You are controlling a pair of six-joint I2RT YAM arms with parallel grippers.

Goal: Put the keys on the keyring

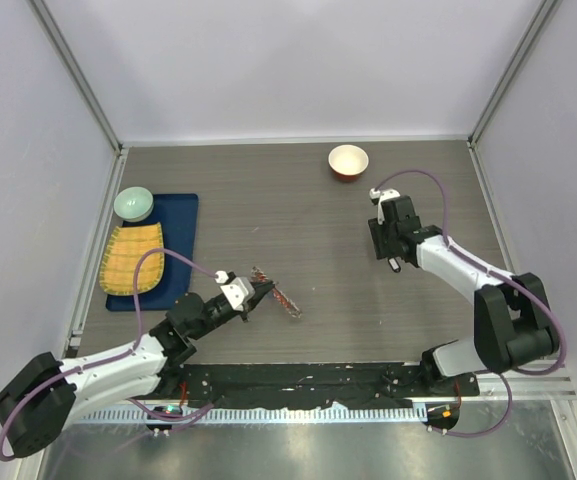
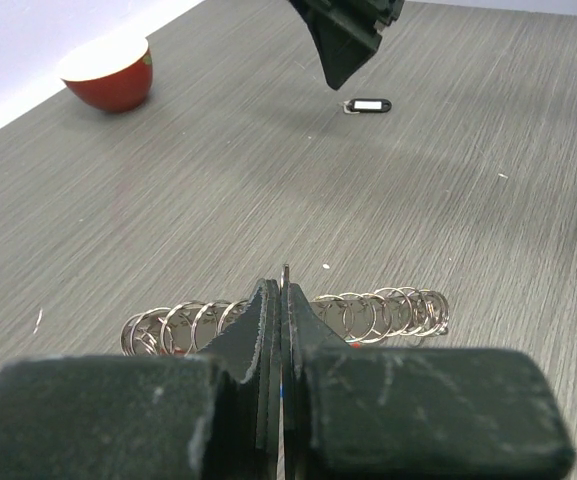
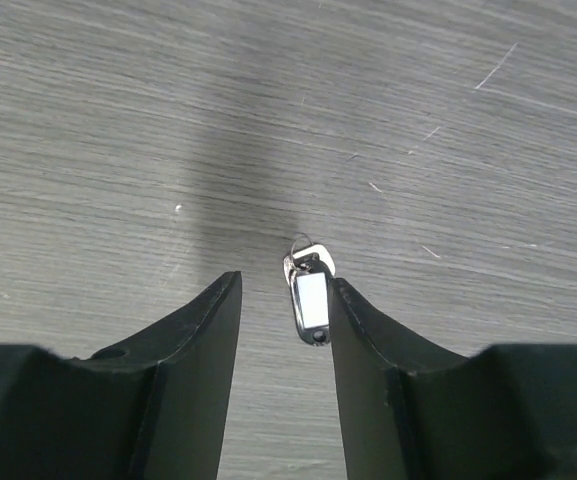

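The left gripper [image 2: 284, 290] has its fingers pressed tight together, with a thin metal edge showing between the tips. They hold the keyring [image 2: 388, 312], a silvery chain of metal loops with red parts, above the near left of the grey wood-grain table [image 2: 268, 150]. Farther right, the right gripper [image 3: 285, 282] stands spread around the black-and-white oval key [image 3: 311, 300], which lies just beside one finger. A red bowl [image 1: 348, 160] with a white inside sits at the far edge.

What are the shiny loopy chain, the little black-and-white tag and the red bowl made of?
Chain of silvery rings: looks like bare metal, thin gleaming wire loops. Black-and-white oval tag: probably plastic, glossy black rim round a white window. Red bowl with white inside: smooth and glossy, ceramic or plastic; cannot tell which.
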